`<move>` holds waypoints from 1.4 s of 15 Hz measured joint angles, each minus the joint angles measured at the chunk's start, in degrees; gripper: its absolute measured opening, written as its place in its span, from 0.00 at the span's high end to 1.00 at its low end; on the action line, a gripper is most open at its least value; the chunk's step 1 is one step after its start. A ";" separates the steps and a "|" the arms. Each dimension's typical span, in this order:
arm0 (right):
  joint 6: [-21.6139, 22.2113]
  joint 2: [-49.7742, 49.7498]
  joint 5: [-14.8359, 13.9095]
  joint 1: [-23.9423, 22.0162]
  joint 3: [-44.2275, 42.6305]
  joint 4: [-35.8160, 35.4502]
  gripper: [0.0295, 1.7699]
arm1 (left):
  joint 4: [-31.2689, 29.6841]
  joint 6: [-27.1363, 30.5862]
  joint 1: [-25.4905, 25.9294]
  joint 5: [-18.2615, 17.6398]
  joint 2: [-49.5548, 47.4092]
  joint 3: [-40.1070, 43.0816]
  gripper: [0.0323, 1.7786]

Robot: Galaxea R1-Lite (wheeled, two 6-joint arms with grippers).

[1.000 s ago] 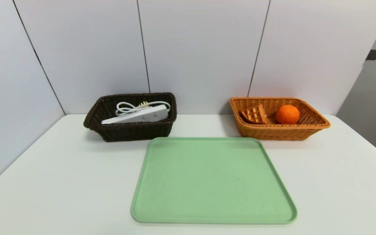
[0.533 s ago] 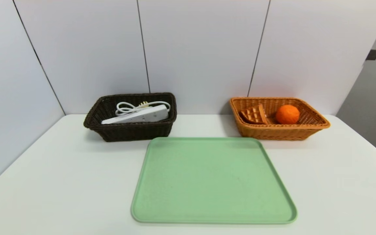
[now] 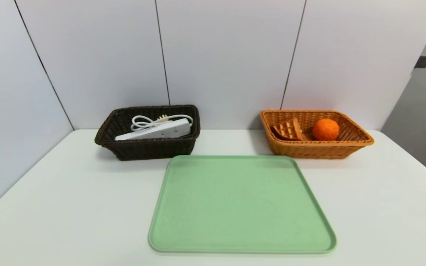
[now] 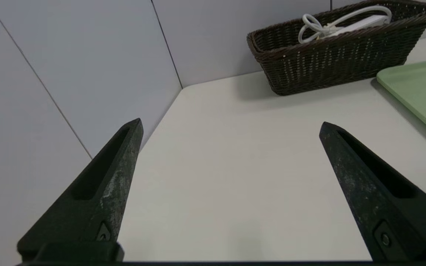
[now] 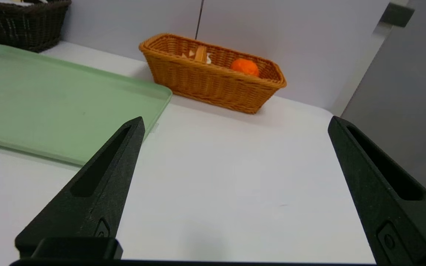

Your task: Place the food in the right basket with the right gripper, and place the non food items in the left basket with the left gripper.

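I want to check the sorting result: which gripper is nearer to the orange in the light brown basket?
Right. The right gripper hangs open over the table with the orange ahead of it; the left gripper hangs open on the dark basket's side.

A white table [image 3: 68, 207] is shown set into a corner formed by pale grey wall panels [image 3: 227, 55], which are divided by thin dark vertical seams [image 3: 162, 51]. A side panel [image 3: 9, 111] is met at the table's left edge. At right, a darker grey surface [image 3: 425, 122] carrying a small dark fitting [image 3: 422, 61] is seen. Soft, even light is cast, with faint shadows.
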 joint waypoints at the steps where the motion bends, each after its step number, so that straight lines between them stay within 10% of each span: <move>1: -0.15 0.00 -0.02 0.00 0.00 1.48 0.03 | 1.35 -0.57 0.00 -0.05 0.00 0.00 0.05; 8: 0.74 0.00 -1.93 -0.02 0.07 8.61 0.03 | 8.68 -4.27 0.00 -8.14 0.00 0.00 0.05; 21: 13.70 0.00 -5.72 -0.02 0.07 9.59 0.03 | 11.04 -15.66 0.00 -5.84 0.02 0.00 0.05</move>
